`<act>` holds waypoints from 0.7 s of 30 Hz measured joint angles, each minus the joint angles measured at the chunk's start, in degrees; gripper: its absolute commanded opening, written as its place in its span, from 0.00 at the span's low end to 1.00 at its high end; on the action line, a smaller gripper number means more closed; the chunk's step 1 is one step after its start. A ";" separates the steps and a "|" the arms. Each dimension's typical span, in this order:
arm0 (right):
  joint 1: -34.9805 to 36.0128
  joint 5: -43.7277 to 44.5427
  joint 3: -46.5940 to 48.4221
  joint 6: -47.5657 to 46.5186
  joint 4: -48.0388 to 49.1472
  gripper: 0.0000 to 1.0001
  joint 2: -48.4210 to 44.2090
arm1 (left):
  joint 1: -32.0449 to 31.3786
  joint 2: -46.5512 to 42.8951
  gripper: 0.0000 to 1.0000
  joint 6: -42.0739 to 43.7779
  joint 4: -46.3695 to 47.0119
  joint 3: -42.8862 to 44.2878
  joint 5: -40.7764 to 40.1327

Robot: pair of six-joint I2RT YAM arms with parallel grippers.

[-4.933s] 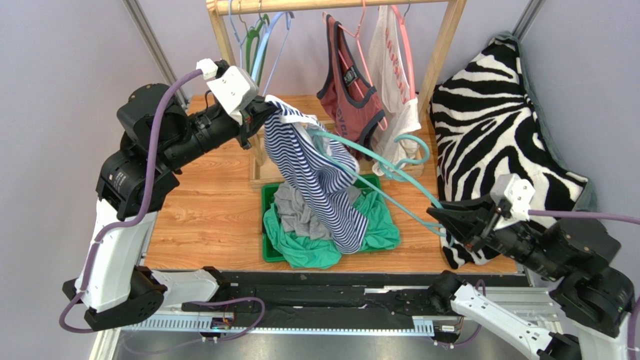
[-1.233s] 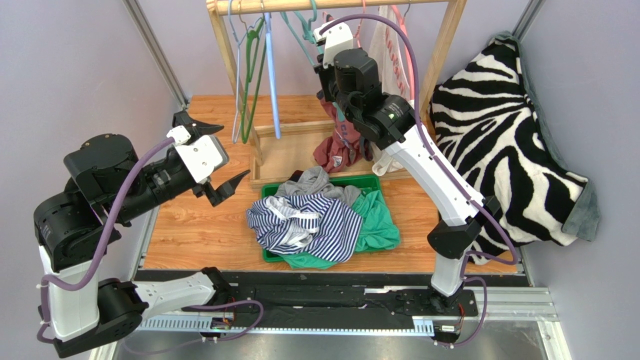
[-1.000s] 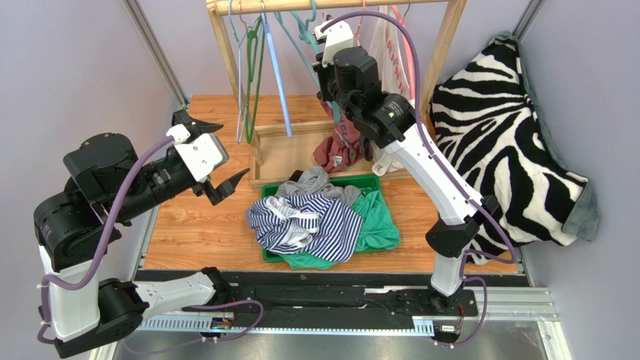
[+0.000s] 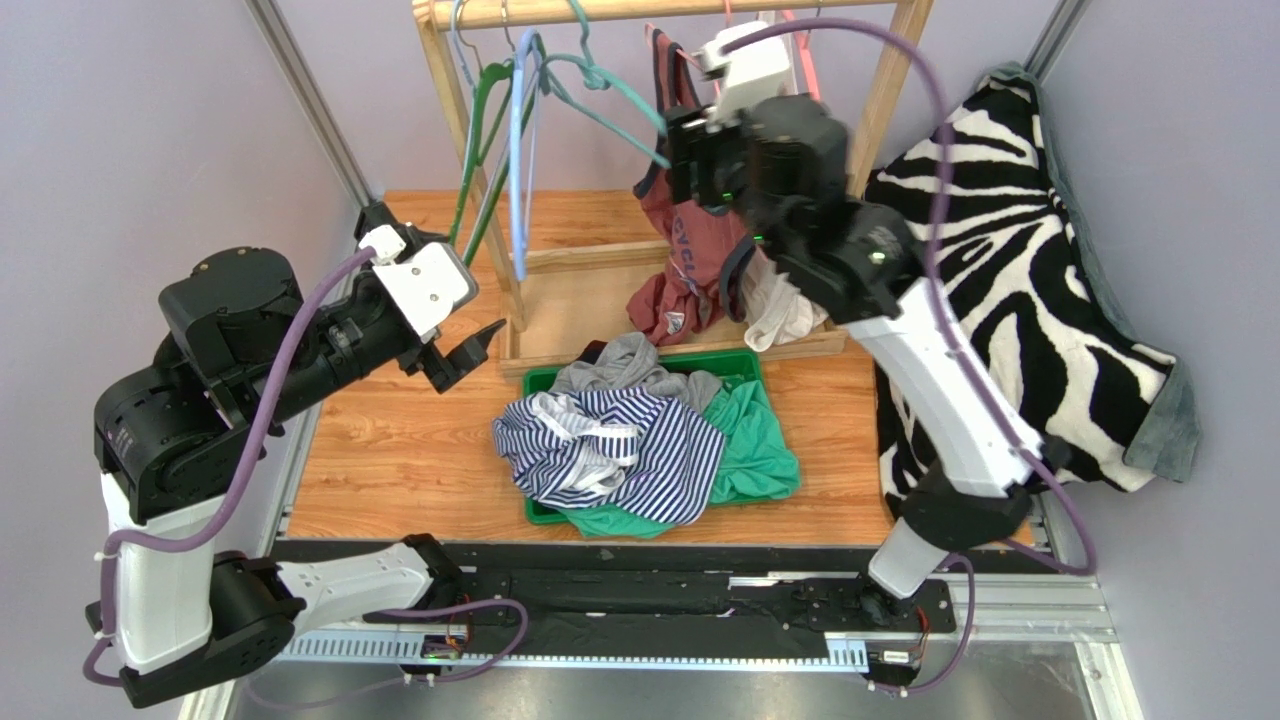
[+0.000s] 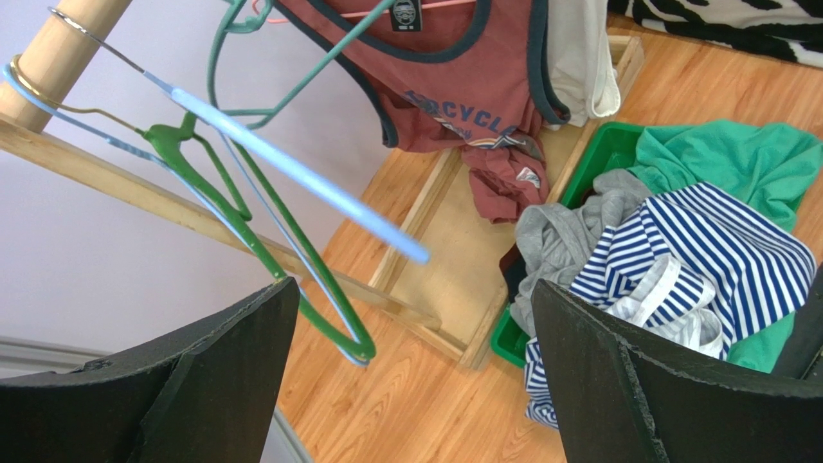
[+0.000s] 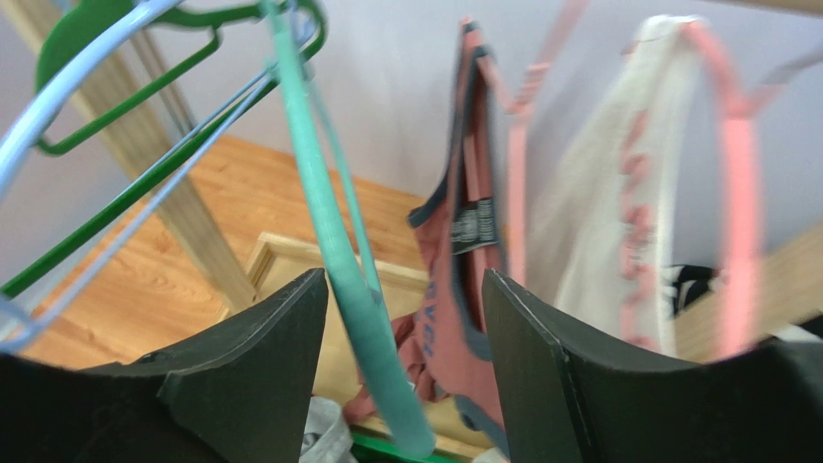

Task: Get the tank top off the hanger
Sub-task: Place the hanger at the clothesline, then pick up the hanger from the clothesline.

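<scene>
The green bin (image 5: 604, 145) sits on the bench (image 4: 406, 450) in front of the clothes rack, and it is full. The striped tank top (image 4: 631, 450) lies crumpled on top, spilling over the bin's left rim, off any hanger. Behind it in the bin is a grey garment (image 4: 639, 368), and a green garment (image 4: 759, 450) fills the right side.

My right jaws are up at the rail (image 4: 631, 9), standing apart. The bare teal hanger (image 6: 333, 231) passes between them, close to one finger and clear of the other, so I am not clamping it. Just beside it a maroon tank top (image 4: 684, 255) hangs on a pink hanger (image 6: 517, 145), its hem bunched on the rack's wooden base.

My left jaws are spread wide and hold nothing, hovering left of the bin.
</scene>
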 measured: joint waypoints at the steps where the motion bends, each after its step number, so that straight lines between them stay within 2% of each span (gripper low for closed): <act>1: -1.44 -0.42 -1.20 0.22 0.31 0.65 -2.10 | 0.11 -0.02 0.99 -0.04 -0.02 0.00 0.02; 7: -9.73 -4.31 -8.96 3.48 1.81 0.64 -9.70 | 0.55 0.24 0.99 -0.20 -0.02 0.02 0.57; 14: -10.38 -10.16 -17.66 5.18 2.08 0.65 -8.81 | 0.83 0.66 0.99 -0.28 -0.02 0.04 0.87; 21: -11.30 -10.97 -18.27 5.75 2.58 0.64 -8.26 | 0.85 0.59 0.99 -0.28 0.00 0.04 0.92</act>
